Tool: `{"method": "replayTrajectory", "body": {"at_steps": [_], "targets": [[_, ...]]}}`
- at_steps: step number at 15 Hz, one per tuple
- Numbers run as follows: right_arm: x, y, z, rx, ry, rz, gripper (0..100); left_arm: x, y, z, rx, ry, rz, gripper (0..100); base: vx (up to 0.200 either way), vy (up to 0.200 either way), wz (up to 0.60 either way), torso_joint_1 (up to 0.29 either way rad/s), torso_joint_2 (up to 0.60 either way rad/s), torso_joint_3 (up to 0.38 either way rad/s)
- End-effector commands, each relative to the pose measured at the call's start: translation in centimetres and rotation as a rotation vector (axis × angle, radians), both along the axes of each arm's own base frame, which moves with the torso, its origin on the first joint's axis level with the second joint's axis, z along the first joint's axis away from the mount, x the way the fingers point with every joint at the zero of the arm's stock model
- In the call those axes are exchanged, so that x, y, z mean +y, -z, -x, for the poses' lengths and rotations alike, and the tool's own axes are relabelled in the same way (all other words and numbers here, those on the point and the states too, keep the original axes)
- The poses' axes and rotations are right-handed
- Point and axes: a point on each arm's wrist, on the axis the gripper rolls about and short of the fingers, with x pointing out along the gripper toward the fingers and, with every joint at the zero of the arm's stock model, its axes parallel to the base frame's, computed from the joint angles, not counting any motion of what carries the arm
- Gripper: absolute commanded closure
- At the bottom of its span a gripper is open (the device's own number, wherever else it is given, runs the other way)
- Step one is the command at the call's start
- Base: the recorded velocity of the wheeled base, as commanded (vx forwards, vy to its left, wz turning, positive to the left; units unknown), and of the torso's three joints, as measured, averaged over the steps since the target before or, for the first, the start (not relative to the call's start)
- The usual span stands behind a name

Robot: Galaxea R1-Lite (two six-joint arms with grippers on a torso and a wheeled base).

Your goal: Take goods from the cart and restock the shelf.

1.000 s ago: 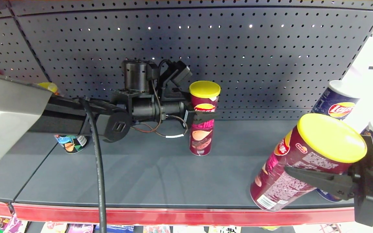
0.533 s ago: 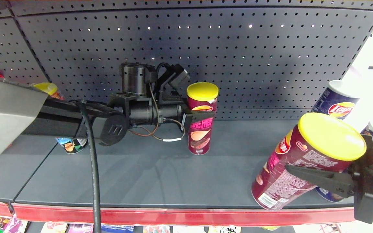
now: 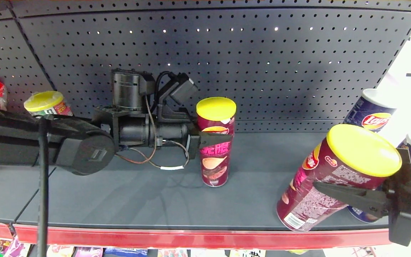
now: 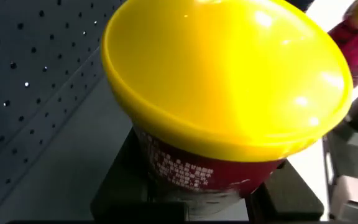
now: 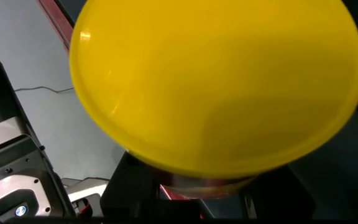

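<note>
Though little of the fingers can be made out in the wrist views, both grips can be read from the head view. The left pincer is clamped round the upper half of an upright maroon can mid-shelf. The right pincer is pinched on a second maroon can, tilted, low over the red front lip at the right end; its far finger is hidden behind that can. A blue can is partly blocked behind it, and a yellow-lidded can at far left is half covered by the left arm. Plenty of bare shelf is seen between the two maroon cans, with the pegboard near behind the upright one.
</note>
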Motion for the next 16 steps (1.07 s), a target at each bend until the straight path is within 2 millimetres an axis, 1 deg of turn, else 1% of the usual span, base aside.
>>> {"method": "replayTrajectory", "body": {"at_steps": [1,3,5,9,10,12,16], "targets": [[0.0,0.1,0.0,0.004,-0.001,0.003,100,0.7,-1.0,1.4,-0.013,0.003,0.012,100,0.000,0.000,0.00,0.000,0.00,0.000],[0.0,0.1,0.0,0.004,-0.001,0.003,100,1.1,-0.4,2.2,0.013,0.012,-0.001,100,0.000,0.000,0.00,0.000,0.00,0.000],[0.0,0.1,-0.1,0.002,-0.001,0.002,100,0.9,-0.1,3.4,0.030,0.035,-0.008,100,0.000,0.000,0.00,0.000,0.00,0.000],[0.0,0.0,0.0,0.001,-0.001,0.001,100,0.6,0.4,4.3,0.048,0.057,-0.020,100,0.000,0.000,0.00,0.000,0.00,0.000],[0.0,0.0,0.0,0.001,-0.001,0.001,100,0.7,0.5,4.5,0.049,0.059,-0.022,100,0.000,0.000,0.00,0.000,0.00,0.000],[0.0,0.0,0.0,0.001,-0.001,0.001,100,0.9,0.7,5.6,0.061,0.069,-0.031,100,0.000,0.000,0.00,0.000,0.00,0.000],[0.0,0.0,-0.1,0.001,-0.001,0.001,100,1.3,1.1,6.5,0.054,0.074,-0.028,100,0.000,0.000,0.00,0.000,0.00,0.000]]}}
